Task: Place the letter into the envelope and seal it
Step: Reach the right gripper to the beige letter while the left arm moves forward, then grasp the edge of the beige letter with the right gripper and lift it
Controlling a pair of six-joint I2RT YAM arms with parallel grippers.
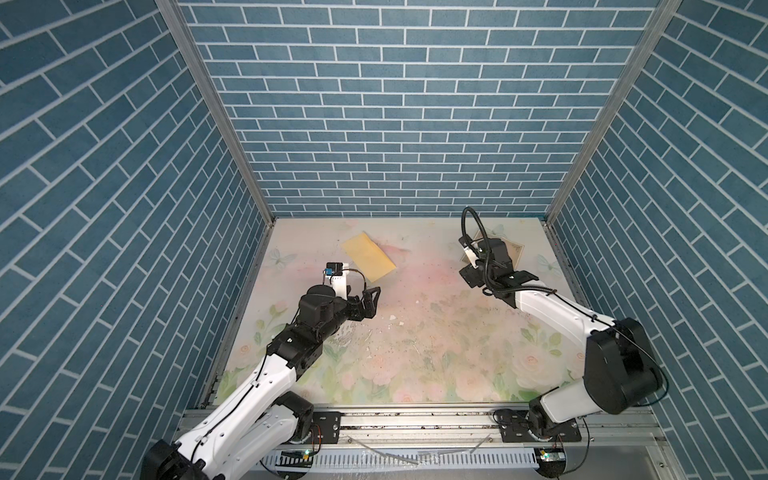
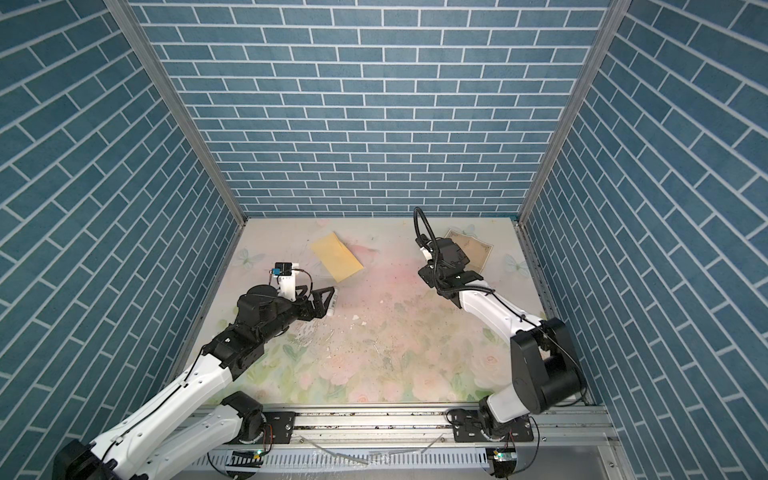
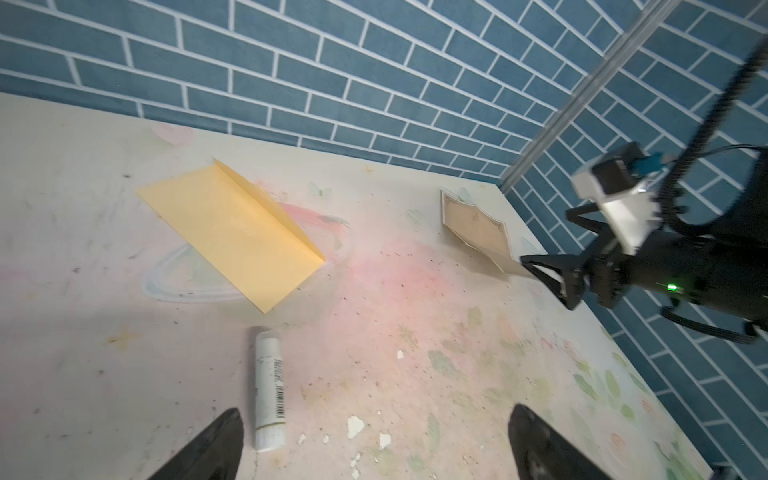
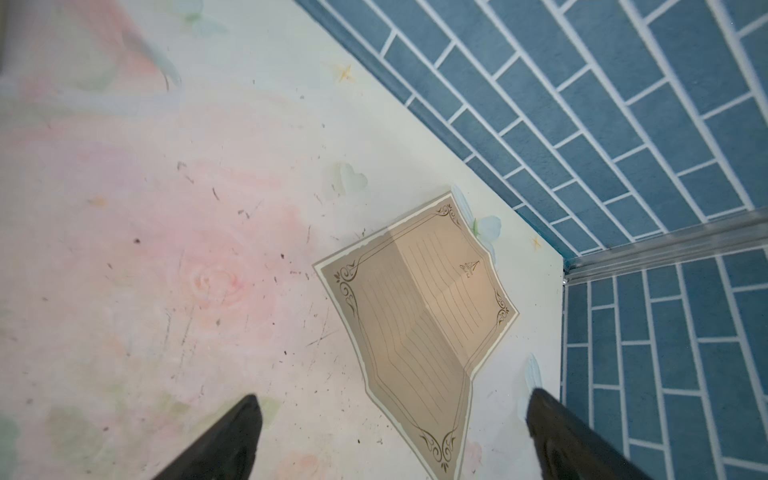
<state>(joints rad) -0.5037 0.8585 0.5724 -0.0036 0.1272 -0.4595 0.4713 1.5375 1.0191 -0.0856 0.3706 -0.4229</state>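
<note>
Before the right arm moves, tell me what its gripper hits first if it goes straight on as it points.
Most likely the letter: the open right gripper aims down at its near end, though depth is unclear.

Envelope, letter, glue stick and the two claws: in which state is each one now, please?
envelope: lies on the table, not sealed, flap partly raised.
letter: opened out, creased, outside the envelope.
glue stick: lies on its side, not held.
left claw: open, holds nothing.
right claw: open, holds nothing, over the letter.
</note>
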